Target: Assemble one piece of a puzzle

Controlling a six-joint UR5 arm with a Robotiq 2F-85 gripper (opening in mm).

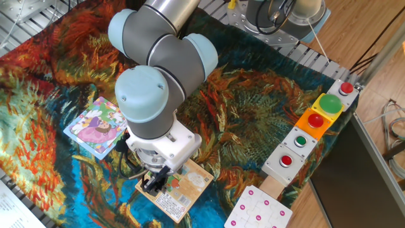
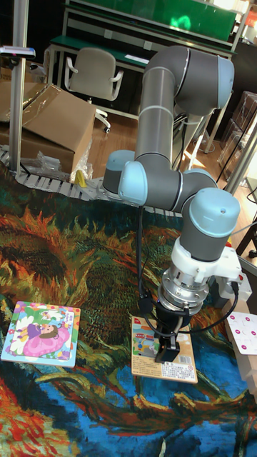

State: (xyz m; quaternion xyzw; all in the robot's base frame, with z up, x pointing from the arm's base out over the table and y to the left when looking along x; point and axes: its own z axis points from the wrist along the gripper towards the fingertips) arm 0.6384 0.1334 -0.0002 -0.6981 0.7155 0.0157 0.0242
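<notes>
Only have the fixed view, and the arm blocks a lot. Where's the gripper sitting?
Observer: In the tall fixed view the gripper points straight down at the orange card, near its middle.
Operator: Puzzle's near corner is hidden for me. Touching the card?
Observer: No. The puzzle lies whole, apart from the card, with cloth between them.
Operator: Piece in the gripper?
Observer: Cannot tell. The gripper looks nearly closed, but no piece shows.

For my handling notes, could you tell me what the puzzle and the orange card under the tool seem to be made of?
The puzzle looks like flat printed cardboard: thin pale edge, matte pastel picture. The orange card also seems printed card or thin board: flat, sharp corners, a white label, plain tan right part. Whether either is coated is unclear. The tool hangs right over the card.
</notes>
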